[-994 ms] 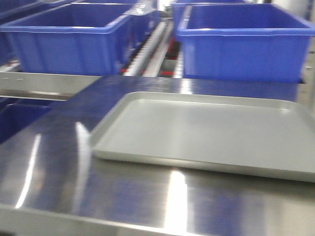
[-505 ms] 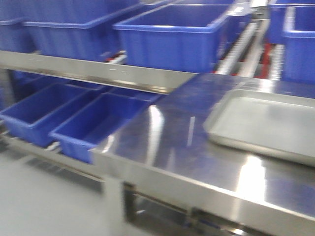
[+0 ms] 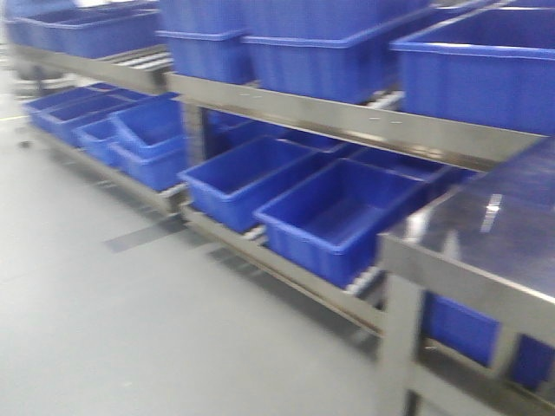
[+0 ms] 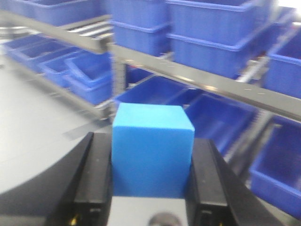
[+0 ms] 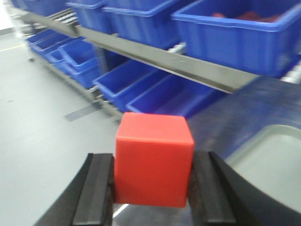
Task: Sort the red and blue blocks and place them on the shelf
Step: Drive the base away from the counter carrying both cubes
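The left gripper [image 4: 151, 162] is squeezed tight on the blue block [image 4: 153, 141]. The right gripper [image 5: 153, 169] is squeezed tight on the red block [image 5: 154, 150]. Neither block is on the shelf [image 3: 347, 121] yet. From the front, the shelf rail runs from ten o'clock to three o'clock, with big blue bins [image 3: 334, 217] above and under it. A shiny table [image 3: 486, 225] sits at four o'clock. So the picking up looks done. I think what is left is putting each block in its own spot
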{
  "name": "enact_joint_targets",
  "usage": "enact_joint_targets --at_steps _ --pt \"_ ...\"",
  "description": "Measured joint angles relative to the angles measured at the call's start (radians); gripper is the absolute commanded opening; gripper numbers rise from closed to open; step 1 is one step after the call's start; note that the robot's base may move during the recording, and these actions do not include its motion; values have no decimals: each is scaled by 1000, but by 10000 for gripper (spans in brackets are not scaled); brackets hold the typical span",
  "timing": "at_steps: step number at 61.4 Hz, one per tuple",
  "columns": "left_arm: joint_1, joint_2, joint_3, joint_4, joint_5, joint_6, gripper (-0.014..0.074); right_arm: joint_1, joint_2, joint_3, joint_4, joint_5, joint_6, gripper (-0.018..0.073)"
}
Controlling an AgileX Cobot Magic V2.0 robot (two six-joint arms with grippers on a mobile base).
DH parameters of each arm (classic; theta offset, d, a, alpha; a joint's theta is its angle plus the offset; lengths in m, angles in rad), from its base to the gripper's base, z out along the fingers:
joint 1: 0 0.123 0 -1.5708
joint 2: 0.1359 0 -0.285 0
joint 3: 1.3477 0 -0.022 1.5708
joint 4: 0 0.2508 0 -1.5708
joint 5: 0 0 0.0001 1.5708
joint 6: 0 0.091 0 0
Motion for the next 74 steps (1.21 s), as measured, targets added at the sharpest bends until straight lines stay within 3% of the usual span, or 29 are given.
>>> enact_joint_targets --at_steps 74 --pt "0 0 0 0 0 0 122 0 0 0 0 0 0 87"
